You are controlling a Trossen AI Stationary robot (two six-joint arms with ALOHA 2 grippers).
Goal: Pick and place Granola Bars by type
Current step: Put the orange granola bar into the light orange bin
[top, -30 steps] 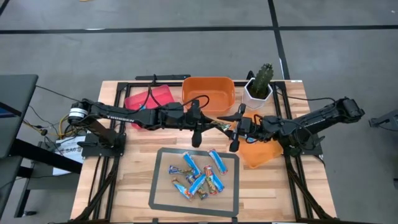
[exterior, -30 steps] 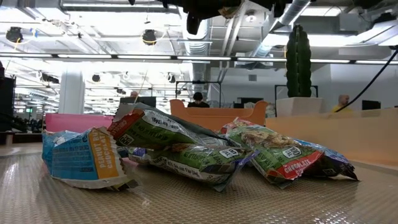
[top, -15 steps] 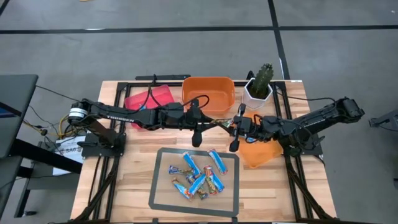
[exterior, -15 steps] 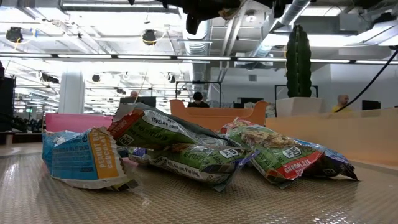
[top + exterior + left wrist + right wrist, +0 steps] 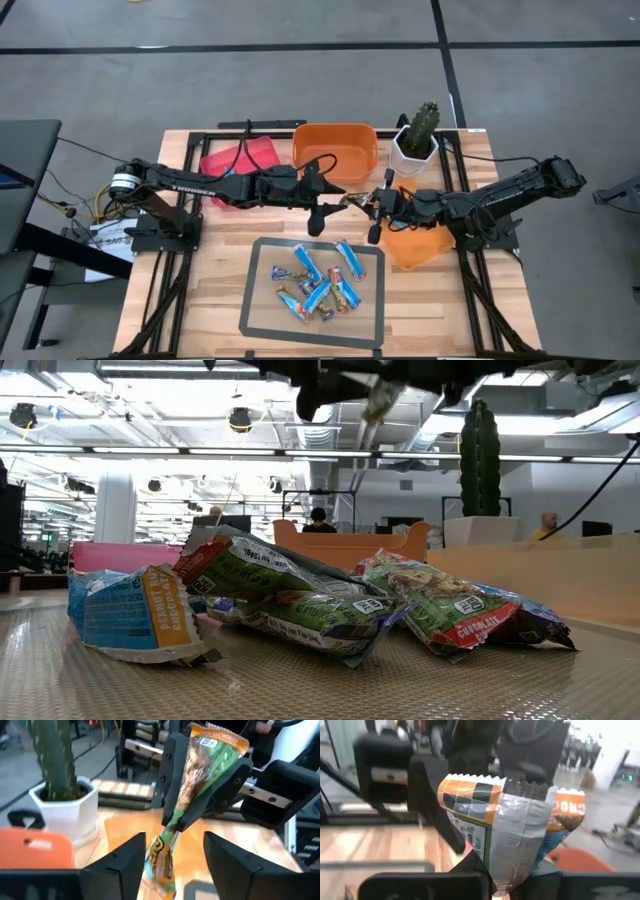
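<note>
While both arms meet above the worktop (image 5: 210,300), I see right gripper (image 5: 172,822) clamped on a green-orange bar (image 5: 200,765), mid-air | left gripper (image 5: 172,865) spread, bar between fingers | other bars (image 5: 318,280) on mat (image 5: 262,318) | "CHOCOLATE" readable on one; small print illegible.

Both arms meet above the middle of the bench (image 5: 215,290), and the left pincer (image 5: 316,203) and right pincer (image 5: 378,207) block the way there, with a green bar (image 5: 200,767) between them. Behind them, along the far edge, stand the pink bin (image 5: 238,160), the orange bin (image 5: 335,148) and the cactus pot (image 5: 415,145). A second orange bin (image 5: 420,248) fills the right side. The mat (image 5: 262,300) with the bar pile (image 5: 318,282) is open from above. The near left corner is free.
</note>
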